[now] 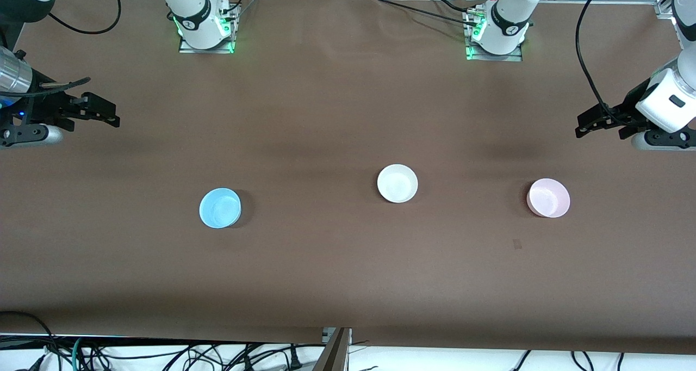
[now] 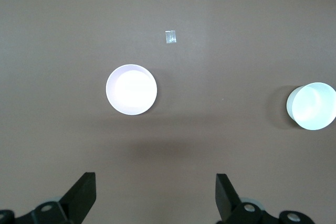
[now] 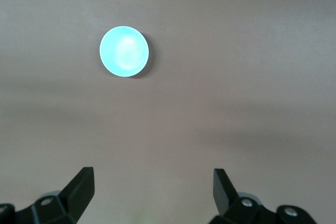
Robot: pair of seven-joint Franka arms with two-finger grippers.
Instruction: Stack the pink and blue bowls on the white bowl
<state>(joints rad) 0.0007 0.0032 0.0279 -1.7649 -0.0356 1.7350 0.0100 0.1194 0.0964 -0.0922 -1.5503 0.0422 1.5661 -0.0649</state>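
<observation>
Right gripper (image 1: 111, 118): we find it waiting in the air over the desk's right-arm end, fingers spread, holding nothing.
Blue bowl (image 1: 219, 208): upright on the desk, toward that end.
White bowl (image 1: 397, 183): mid-desk, well apart from both others.
Pink bowl (image 1: 548, 197): toward the left arm's end.
Left gripper (image 1: 583, 126): waiting over that end, fingers spread, empty.

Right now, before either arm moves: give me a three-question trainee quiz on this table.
1. True or false: the pink bowl already sits inside the white bowl.
2. Which bowl lies toward the right arm's end of the table? A pink, B white, C blue.
3. Fill in: both the left end effector and the right end effector are ____ and hold nothing.

Key: 1 false, they stand apart. 2 C, the blue bowl. 3 open.
</observation>
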